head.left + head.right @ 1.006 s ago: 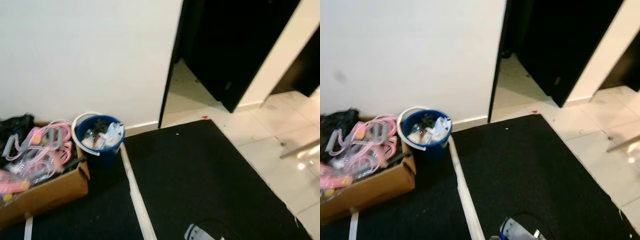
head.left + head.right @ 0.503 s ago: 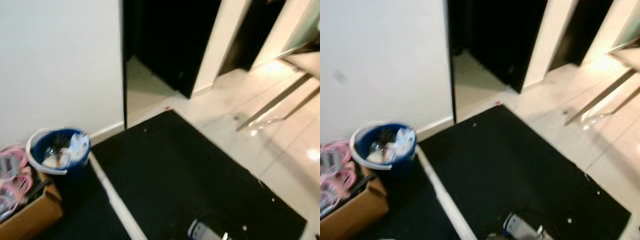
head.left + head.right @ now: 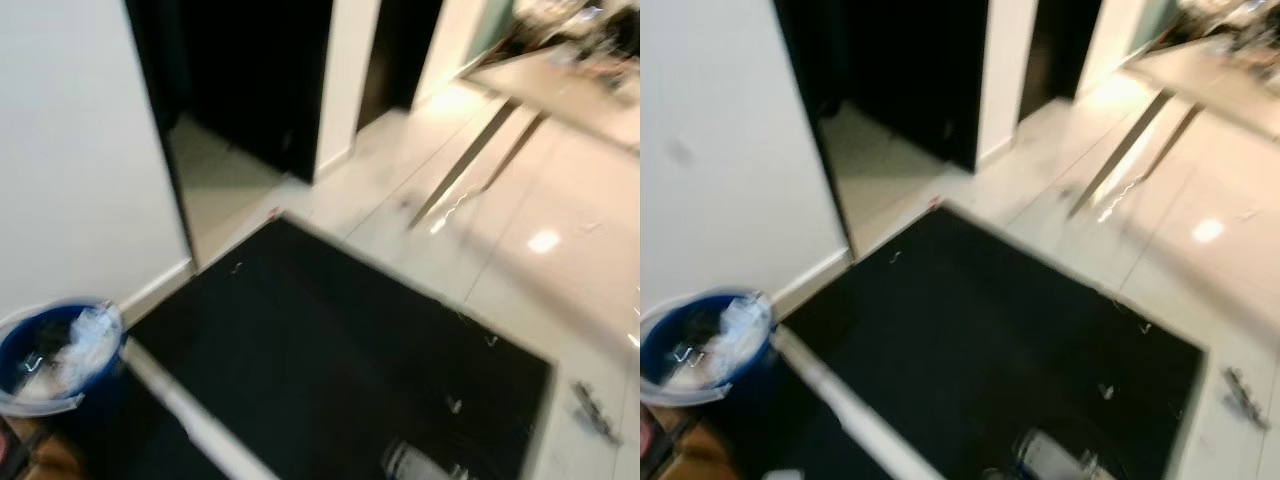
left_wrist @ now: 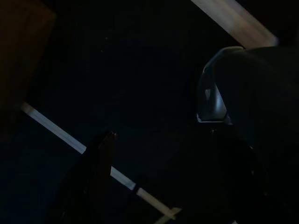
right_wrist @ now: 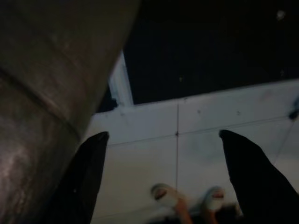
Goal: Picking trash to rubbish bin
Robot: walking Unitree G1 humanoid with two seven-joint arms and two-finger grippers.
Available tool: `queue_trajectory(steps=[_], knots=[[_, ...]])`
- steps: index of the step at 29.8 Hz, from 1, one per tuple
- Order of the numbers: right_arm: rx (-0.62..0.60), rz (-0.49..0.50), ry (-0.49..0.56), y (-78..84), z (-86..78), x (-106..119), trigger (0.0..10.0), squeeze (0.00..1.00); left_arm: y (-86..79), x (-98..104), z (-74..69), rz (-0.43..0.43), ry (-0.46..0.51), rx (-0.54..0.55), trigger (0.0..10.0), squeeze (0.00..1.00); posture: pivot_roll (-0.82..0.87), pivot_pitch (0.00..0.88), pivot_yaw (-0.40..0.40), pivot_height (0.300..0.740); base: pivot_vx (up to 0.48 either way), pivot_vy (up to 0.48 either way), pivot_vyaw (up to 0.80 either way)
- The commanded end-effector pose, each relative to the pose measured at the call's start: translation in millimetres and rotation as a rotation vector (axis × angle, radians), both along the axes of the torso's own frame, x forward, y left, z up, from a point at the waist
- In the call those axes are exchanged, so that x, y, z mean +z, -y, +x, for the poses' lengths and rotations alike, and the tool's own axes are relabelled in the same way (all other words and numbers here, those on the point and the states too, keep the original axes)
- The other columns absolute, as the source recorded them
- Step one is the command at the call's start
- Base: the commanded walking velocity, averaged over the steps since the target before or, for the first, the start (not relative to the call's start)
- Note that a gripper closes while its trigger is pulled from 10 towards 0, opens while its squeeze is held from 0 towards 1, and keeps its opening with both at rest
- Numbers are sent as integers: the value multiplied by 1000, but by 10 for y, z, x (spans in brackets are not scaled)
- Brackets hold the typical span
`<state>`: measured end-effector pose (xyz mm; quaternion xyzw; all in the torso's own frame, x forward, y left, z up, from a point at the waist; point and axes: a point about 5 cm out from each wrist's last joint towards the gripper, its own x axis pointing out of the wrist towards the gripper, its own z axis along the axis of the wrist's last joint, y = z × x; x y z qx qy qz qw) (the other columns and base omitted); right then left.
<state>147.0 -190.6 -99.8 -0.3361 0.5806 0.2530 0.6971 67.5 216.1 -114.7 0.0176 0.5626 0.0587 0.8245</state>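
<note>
The blue rubbish bin [image 3: 55, 350] with a white rim stands at the lower left against the white wall, holding pale crumpled trash [image 3: 85, 335]. A small dark scrap [image 3: 592, 408] lies on the pale tiles at the lower right, and a white speck [image 3: 455, 405] rests on the black mat [image 3: 330, 360]. In the left wrist view my left gripper [image 4: 161, 135] hangs open over the dark mat. My right gripper [image 5: 163, 135] is open over pale tiles, with nothing between its fingers. The head views are blurred.
A dark open doorway [image 3: 250, 80] lies ahead beside a white pillar [image 3: 345, 70]. A table with slanted metal legs [image 3: 475, 150] stands at the upper right on glossy tiles. A person's feet in slippers [image 5: 187, 198] show in the right wrist view. White tape [image 3: 185, 410] crosses the mat.
The whole picture has swung to the right: the bin and cardboard box slid towards the left edge, and the table and tiled floor came into view. The camera moved, not the things.
</note>
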Motion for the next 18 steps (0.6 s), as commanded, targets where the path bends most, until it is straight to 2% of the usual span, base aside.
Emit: queue_trajectory(steps=[1, 18], knots=[[-13, 1, 9, 23, 22, 11, 10000, 0, 19, -3, 9, -2, -5, -16, 10000, 0, 104, 35, -1, 740, 0, 0, -788], [-6, -11, 13, 84, 52, 31, 10000, 0, 8, 6, 32, -4, 11, -23, 10000, 0, 107, 23, 2, 740, 0, 0, -788]])
